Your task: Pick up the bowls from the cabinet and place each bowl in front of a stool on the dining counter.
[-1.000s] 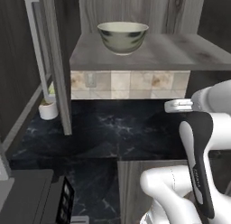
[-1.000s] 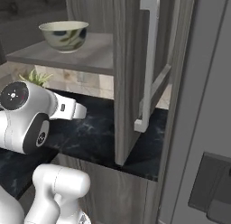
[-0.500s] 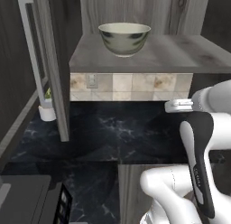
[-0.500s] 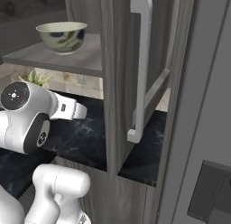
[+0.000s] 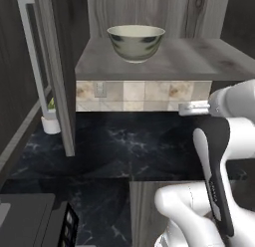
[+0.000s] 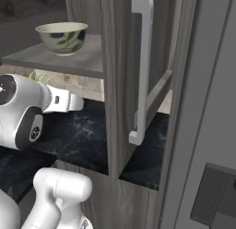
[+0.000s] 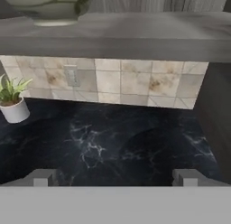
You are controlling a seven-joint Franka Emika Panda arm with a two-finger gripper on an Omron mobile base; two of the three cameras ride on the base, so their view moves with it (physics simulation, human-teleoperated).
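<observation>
— Risk ahead?
— Deep cream-green ceramic bowl (image 5: pixel 136 42) sits on the grey cabinet shelf (image 5: pixel 199 61) above my spread, empty gripper (image 7: pixel 115 177); rising carelessly, I could strike the shelf edge.

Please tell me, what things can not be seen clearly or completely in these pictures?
- Second bowl: I cannot find it; one deep bowl stands on the shelf.
- That bowl in the hand view: the top edge cuts it off.
- Small potted plant: in the left base view the open cabinet door hides most of it.
- Gripper: just its fingertips show, wide apart, holding nothing.
</observation>
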